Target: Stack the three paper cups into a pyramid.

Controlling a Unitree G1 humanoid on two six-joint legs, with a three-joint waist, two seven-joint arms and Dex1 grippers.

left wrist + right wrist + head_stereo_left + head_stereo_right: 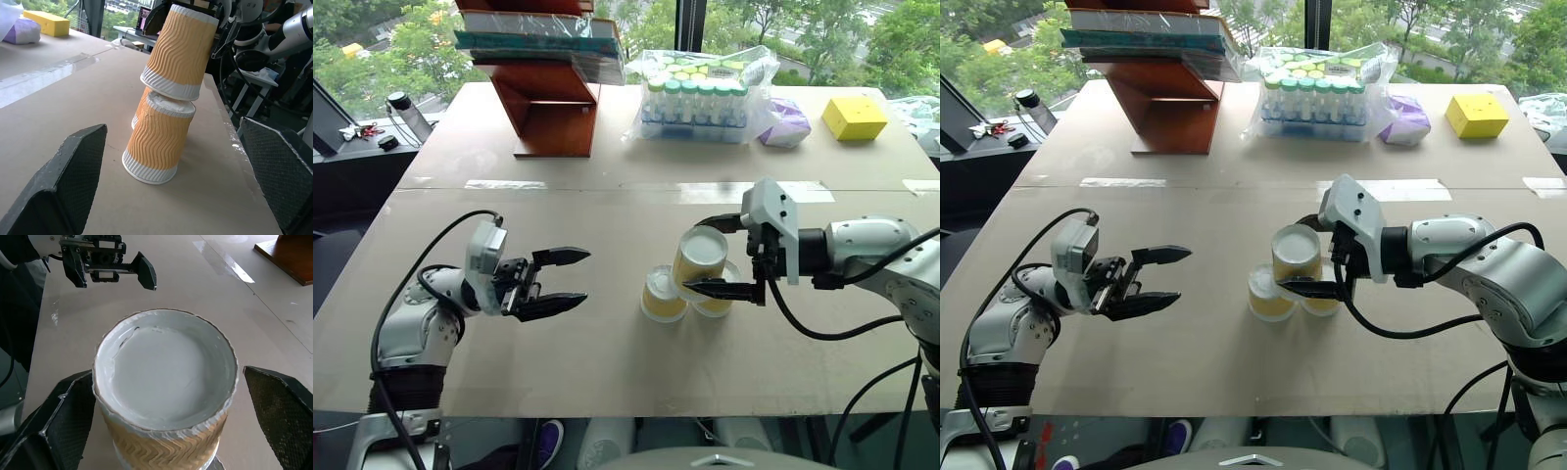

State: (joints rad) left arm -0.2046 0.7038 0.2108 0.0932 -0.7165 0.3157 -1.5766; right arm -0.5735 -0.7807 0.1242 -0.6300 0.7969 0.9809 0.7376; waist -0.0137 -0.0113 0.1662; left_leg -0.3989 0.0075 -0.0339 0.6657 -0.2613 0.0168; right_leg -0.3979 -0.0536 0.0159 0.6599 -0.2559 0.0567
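The three paper cups stood grouped a little right of the middle of the desk (607,352), near its front edge: two upside-down base cups side by side, the left base cup (663,294) in plain sight and the right base cup (718,299) mostly hidden, with the top cup (699,257) resting across their white bottoms, its own white base up. It sat tilted, leaning rather than square over the gap, which I judged was why the arm had not gone away. The right end effector (722,255) reached in from the right with its black fingers spread to either side of the top cup, one on the far side and one on the near side; from its wrist camera the pads stood clear of the ribbed wall, so it looked open around the cup rather than gripping it, as if letting the cup settle on its own. The left end effector (563,281) hung well apart to the left, level and pointed toward the cups, fingers wide and empty, seemingly kept out of the way yet ready to steady the stack. Farther off sat a wooden stand (548,103) loaded with books, a bag of vials (700,98), a purple packet (787,124) and a yellow box (854,117), none of them involved.
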